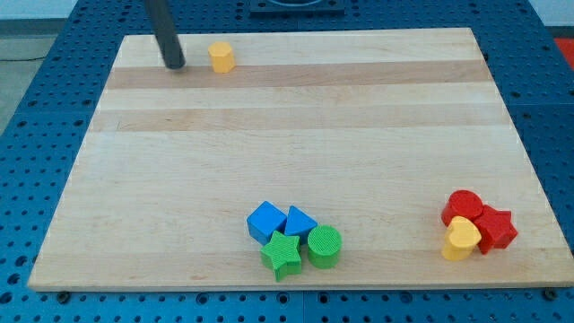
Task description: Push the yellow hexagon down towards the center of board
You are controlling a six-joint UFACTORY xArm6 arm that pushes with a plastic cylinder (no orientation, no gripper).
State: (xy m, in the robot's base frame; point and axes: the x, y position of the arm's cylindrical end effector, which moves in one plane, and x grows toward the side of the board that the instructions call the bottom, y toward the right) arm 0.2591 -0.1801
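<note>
Upper length of dark rod [161,27] cut off by the view's top edge. Red blocks [475,218] at the worktop's [359,135] lower right partly masked by a yellow block [461,239] in front; the rear one's shape unreadable. Blue blocks [280,221] overlapped below by green star [282,255] and green cylinder [325,246].

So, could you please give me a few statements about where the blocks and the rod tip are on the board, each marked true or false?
1. My tip is at the view's left of the yellow hexagon, not touching it. True.
2. The yellow hexagon lies at the board's centre. False: it is near the top edge.
3. A green star sits beside a green cylinder. True.
4. The red blocks are at the view's bottom left. False: bottom right.
</note>
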